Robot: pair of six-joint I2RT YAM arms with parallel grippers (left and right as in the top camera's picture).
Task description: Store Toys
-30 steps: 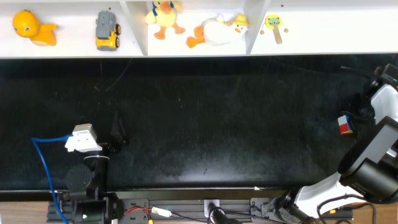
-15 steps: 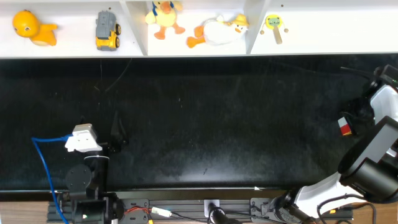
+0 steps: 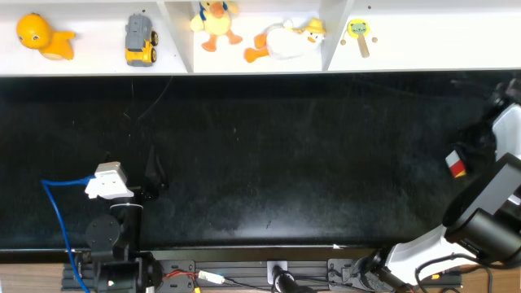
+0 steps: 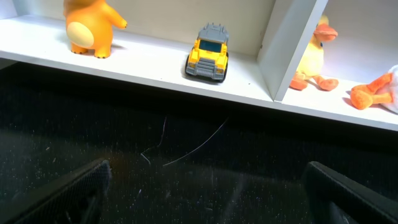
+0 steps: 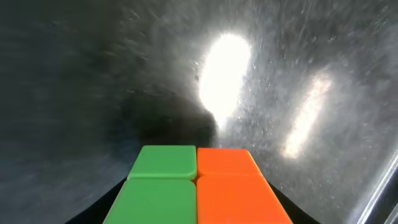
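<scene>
As seen from above, shelf (image 3: 407, 49): white, along the far edge of the table, split by two uprights into three compartments.
Left compartment: orange duck (image 3: 42, 36) at the left end, upright; yellow-and-grey truck (image 3: 140, 41) to its right, well apart from it, near the first upright.
Middle compartment: yellow plush duck (image 3: 215, 23) standing at the left; white plush duck (image 3: 285, 41) lying on its side just beside it.
Right compartment: small green toy on a stick (image 3: 359, 34) close to the second upright.
Table (image 3: 285, 155): black, scuffed surface with fine scratches.
Left gripper (image 4: 206, 167): well above the left part of the table, facing the shelf; fingers (image 4: 87, 186) spread wide, nothing between them, touching no toy.
Right gripper (image 3: 458, 159): at the right edge of the table, closed around the puzzle cube.
Puzzle cube (image 5: 198, 186): held between the right gripper's fingers, well apart from the shelf; green and orange tiles face the wrist camera, red and white faces show from above. Whether it touches the table cannot be told.
</scene>
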